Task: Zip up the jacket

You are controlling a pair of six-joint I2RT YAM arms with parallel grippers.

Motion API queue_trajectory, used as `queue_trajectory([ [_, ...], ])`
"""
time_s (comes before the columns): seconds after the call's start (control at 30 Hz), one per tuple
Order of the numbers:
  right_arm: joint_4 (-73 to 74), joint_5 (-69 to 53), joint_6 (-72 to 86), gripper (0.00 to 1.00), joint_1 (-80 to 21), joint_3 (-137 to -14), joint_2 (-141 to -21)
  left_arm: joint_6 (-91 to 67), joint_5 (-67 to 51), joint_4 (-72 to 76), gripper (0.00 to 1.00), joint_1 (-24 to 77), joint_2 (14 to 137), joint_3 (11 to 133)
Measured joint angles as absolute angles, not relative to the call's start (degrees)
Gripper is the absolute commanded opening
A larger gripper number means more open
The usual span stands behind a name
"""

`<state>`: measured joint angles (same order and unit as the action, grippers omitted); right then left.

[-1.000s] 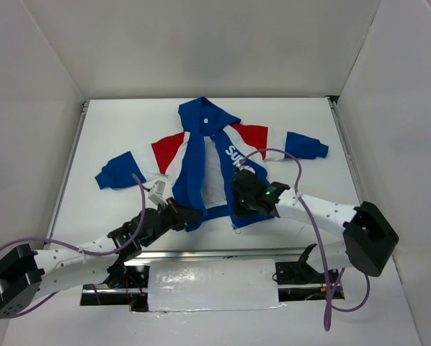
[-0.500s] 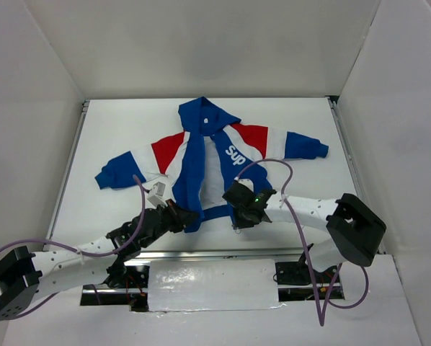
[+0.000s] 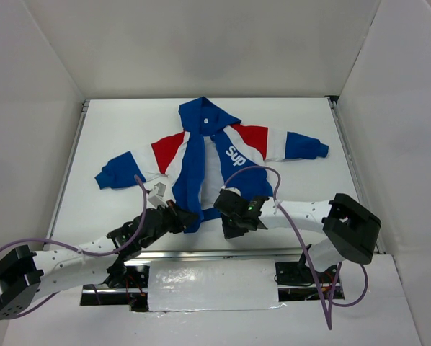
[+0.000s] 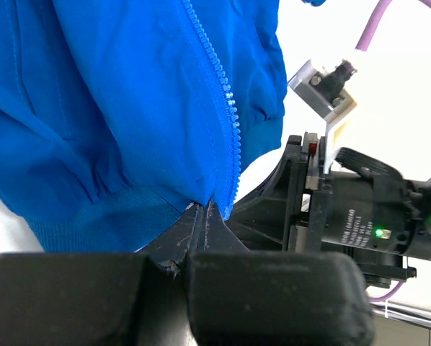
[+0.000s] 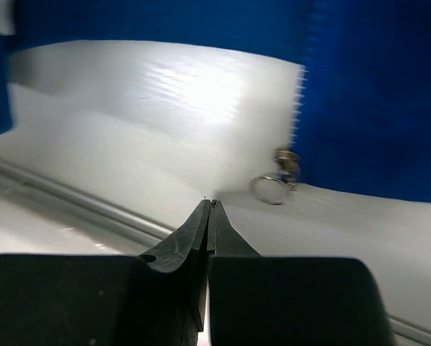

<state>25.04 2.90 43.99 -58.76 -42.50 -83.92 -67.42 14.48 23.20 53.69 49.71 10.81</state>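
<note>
The white table (image 3: 114, 130) filled the enclosure, and the jacket (image 3: 190, 173) lay flat near its middle, hood (image 3: 205, 115) toward the far edge and hem toward the arms. Its sleeves were spread out to either side, the blue cuffs well apart. The front was open, with pale lining showing between the two blue panels and white lettering (image 3: 234, 154) on the panel at the right of the top view.

The left arm (image 3: 71, 256) reached in low from the near left corner, and the right arm (image 3: 309, 213) came across from the near right, a purple cable (image 3: 273, 176) looping over it. Both ended at the jacket's hem, close to one another.

The left gripper (image 3: 185, 215) sat at the bottom corner of the panel on the left of the top view. In the left wrist view its fingers (image 4: 194, 231) were pressed together on the lower end of the zip edge, pinching the blue fabric where the row of teeth (image 4: 226, 122) ran down to the ribbed hem.

The right gripper (image 3: 224, 213) lay just beside the hem of the other panel. Its fingers (image 5: 223, 231) were closed tip to tip with nothing between them — the table surface showed under the tips. Just beyond them and slightly to the right lay the small metal slider with its ring (image 5: 277, 184), at the bottom of that panel's zip edge, near the fingertips but not touching them.
</note>
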Motion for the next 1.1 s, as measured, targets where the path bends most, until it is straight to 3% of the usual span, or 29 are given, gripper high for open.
queue_trajectory([
  [0.1, 22.74, -0.16, 43.75, 0.05, -58.76, -42.61, -83.9, -67.37, 14.5, 22.48, 0.0, 53.69, 49.54, 10.81],
  [0.17, 21.82, -1.74, 43.59, 0.16, -58.74, -42.94, -83.9, -67.29, 14.55, 21.85, 0.0, 53.65, 49.19, 10.81],
  [0.27, 21.63, -2.46, 43.24, 0.25, -58.74, -43.9, -83.81, -67.24, 14.72, 21.02, 0.0, 53.65, 48.36, 10.81],
  [0.33, 21.65, -1.91, 43.03, 0.26, -58.74, -44.18, -83.18, -67.22, 14.85, 20.25, 0.0, 53.63, 47.62, 10.83],
  [0.4, 21.98, -0.89, 42.68, 0.35, -58.39, -44.21, -81.89, -67.09, 14.98, 19.53, 0.0, 53.63, 46.94, 10.83],
  [0.43, 22.24, -0.43, 42.44, 0.43, -58.08, -44.21, -81.12, -66.87, 15.11, 19.09, 0.0, 53.54, 46.61, 10.83],
  [0.47, 22.57, 0.23, 42.06, 0.58, -57.45, -44.21, -80.2, -66.46, 15.2, 18.74, 0.0, 53.41, 46.39, 10.85],
  [0.57, 24.16, 3.51, 40.95, 0.61, -54.7, -44.25, -78.17, -66.17, 15.27, 17.39, 0.0, 52.97, 46.26, 11.07],
  [0.63, 25.93, 6.46, 40.84, 0.6, -53.23, -44.42, -77.8, -66.17, 15.25, 16.45, 0.0, 52.53, 46.26, 11.14],
  [0.7, 28.29, 9.41, 40.88, 0.5, -52.6, -44.69, -77.91, -66.17, 15.2, 15.88, 0.0, 52.21, 46.26, 11.14],
  [0.73, 29.39, 10.79, 41.15, 0.4, -52.56, -44.75, -78.0, -66.17, 15.2, 15.73, 0.0, 52.05, 46.26, 11.14],
  [0.77, 30.57, 12.36, 41.71, 0.18, -52.49, -44.86, -78.26, -66.17, 15.18, 15.53, 0.0, 51.86, 46.26, 11.14],
  [0.83, 32.21, 14.76, 42.98, 0.0, -52.45, -45.01, -79.35, -66.17, 15.16, 15.18, 0.0, 51.59, 46.26, 11.14],
  [1.1, 34.06, 16.99, 45.76, 0.0, -52.34, -45.01, -84.86, -66.06, 14.7, 14.13, 0.0, 50.94, 46.11, 11.14],
])
